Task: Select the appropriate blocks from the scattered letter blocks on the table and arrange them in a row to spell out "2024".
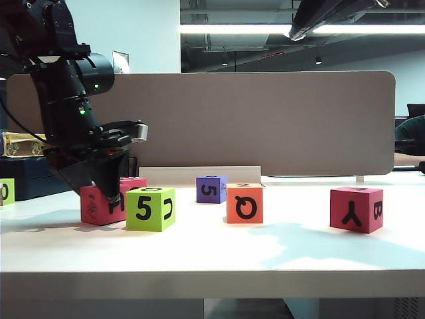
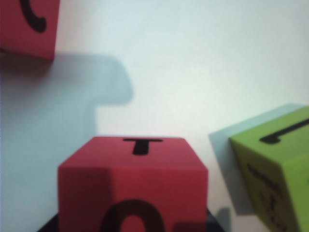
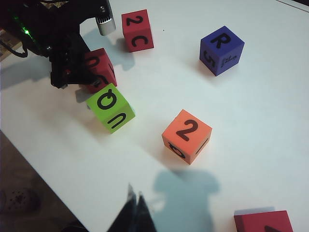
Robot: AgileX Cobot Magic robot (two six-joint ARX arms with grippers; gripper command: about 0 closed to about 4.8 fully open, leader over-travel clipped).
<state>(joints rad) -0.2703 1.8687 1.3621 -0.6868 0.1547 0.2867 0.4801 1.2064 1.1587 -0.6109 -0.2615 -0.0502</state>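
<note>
Matt foam blocks [image 1: 244,203], smooth white table [image 1: 212,259]

Black left arm [image 1: 70,100]; green lights; silver knurled knob [image 1: 138,131]

Red block [image 2: 133,183] up close w/ T on top, green block [image 2: 275,169] beside.

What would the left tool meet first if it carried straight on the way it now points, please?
The left tool points down at the pink-red cube beside the lime-green cube. That pink-red cube already sits between its fingers, so it would likely meet the cube first, then the table.
</note>
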